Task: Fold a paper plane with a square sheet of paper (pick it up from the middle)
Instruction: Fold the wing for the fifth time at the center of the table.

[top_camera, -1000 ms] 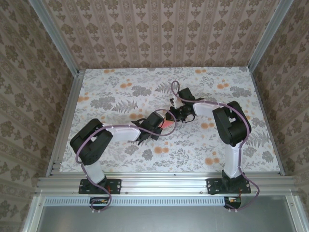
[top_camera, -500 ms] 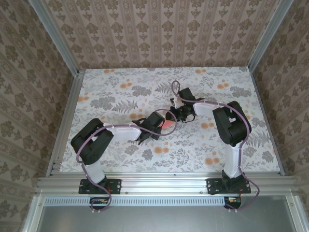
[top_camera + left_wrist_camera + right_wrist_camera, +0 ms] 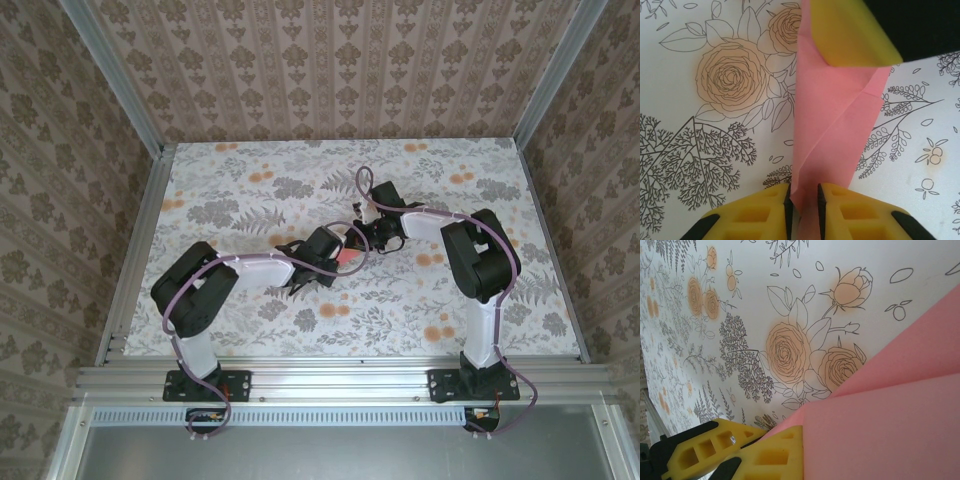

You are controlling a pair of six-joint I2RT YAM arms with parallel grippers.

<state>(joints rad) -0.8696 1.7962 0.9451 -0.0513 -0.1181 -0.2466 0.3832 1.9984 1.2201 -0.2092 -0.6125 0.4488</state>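
Floral tablecloth (image 3: 250, 190), centre — right claw (image 3: 361, 238) pinches folded pink paper (image 3: 835, 125) at its far end, near end inside slightly parted left claw (image 3: 804, 195).

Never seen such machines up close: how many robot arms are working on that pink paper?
2: the left arm reaches in from the left, the right arm from the right, meeting at the paper.

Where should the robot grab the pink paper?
Best guess: pinch the pink paper at its narrow folded end, coming in lengthwise from that end, where the left gripper sits. There the layers seem to stand up off the table; elsewhere it lies flatter.
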